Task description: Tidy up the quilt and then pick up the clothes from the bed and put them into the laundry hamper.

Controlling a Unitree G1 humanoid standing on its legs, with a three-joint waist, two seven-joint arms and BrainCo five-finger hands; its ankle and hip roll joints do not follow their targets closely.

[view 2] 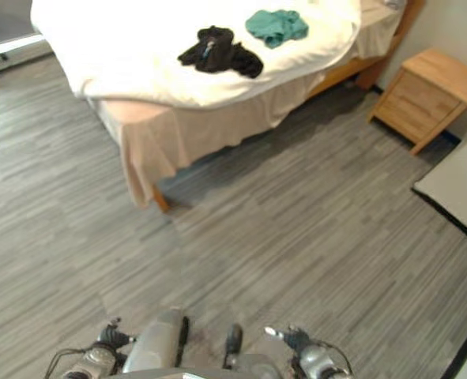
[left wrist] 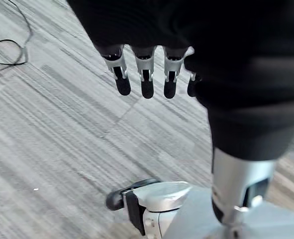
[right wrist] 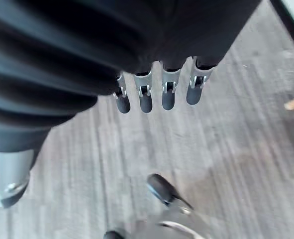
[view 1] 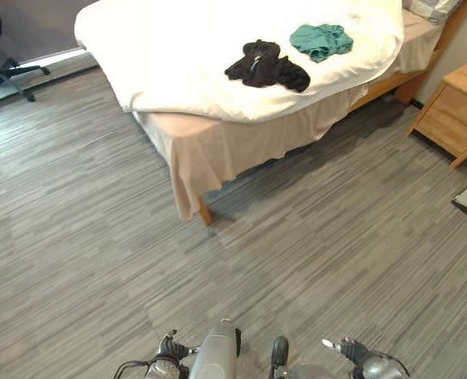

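Grey plank floor [view 1: 99,237], wood nightstand [view 1: 454,110]

White quilt [view 1: 178,63], black clothes [view 1: 266,66], teal, perhaps green, garment [view 1: 321,40]

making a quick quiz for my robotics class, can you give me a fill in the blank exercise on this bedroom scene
1. Two garments lie on the white quilt: a black one and a ____ one.
2. The wooden nightstand stands on the ____ beside the bed.
3. The left hand hangs over the floor with its fingers ____.
4. The right hand holds ____.

Missing words: green; floor; straight; nothing
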